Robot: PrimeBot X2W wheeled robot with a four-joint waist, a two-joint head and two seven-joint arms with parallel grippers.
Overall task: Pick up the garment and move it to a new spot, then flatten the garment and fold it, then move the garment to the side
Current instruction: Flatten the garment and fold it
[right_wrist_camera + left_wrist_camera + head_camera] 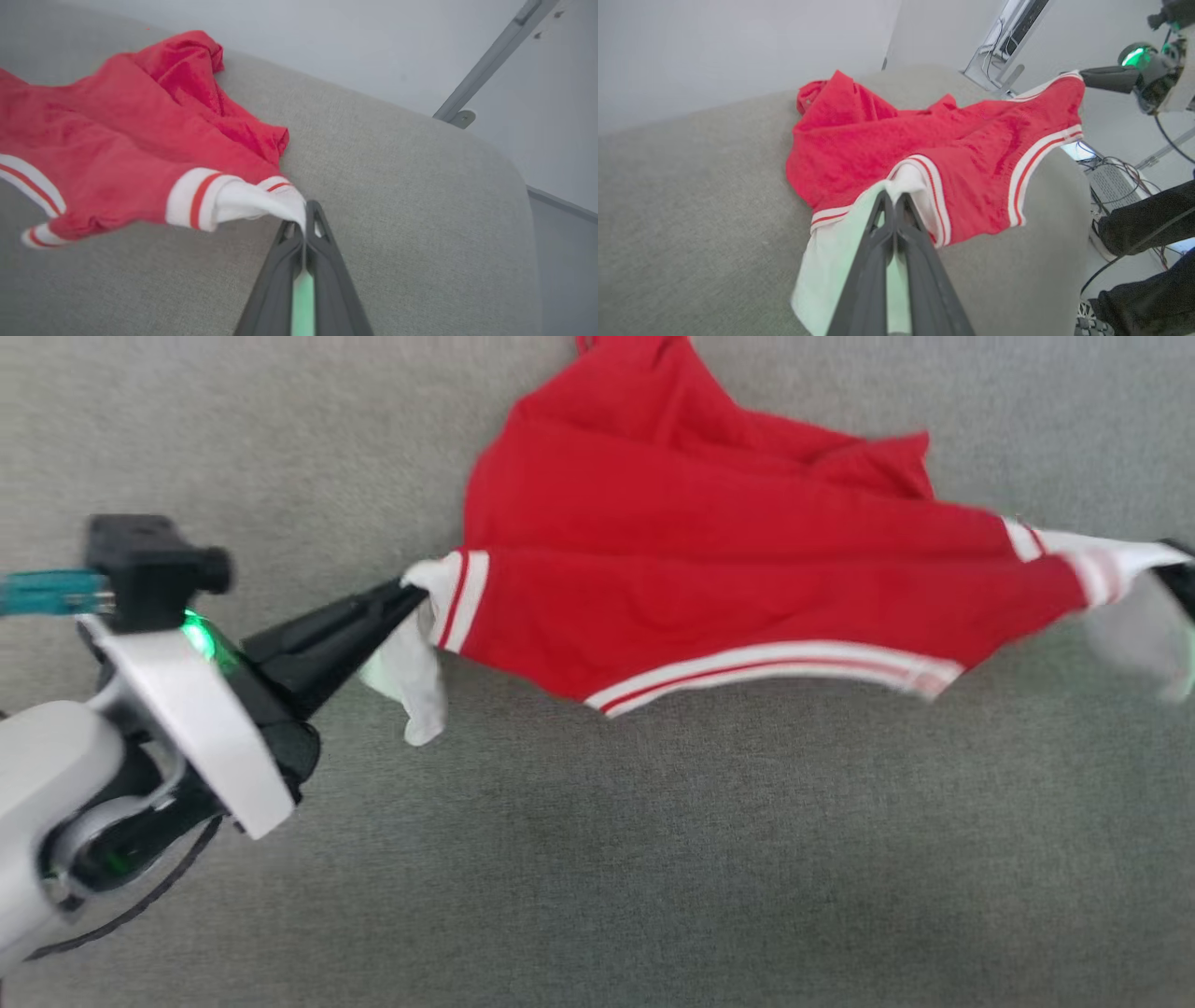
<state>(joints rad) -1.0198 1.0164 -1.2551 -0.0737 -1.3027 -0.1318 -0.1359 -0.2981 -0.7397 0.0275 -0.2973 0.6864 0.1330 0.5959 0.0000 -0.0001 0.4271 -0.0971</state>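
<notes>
Tension on the left: the left claw (pixel 411 595) is pressed together, pinching one white sleeve of the garment (pixel 709 551), loose white cloth dangling under its tips. Through the middle, the red body spreads wide over the grey worktop (pixel 653 859), red-and-white striped hem toward the near side, far folds bunched. Out right, the right claw (pixel 304 223) is clamped on the other white sleeve.
</notes>
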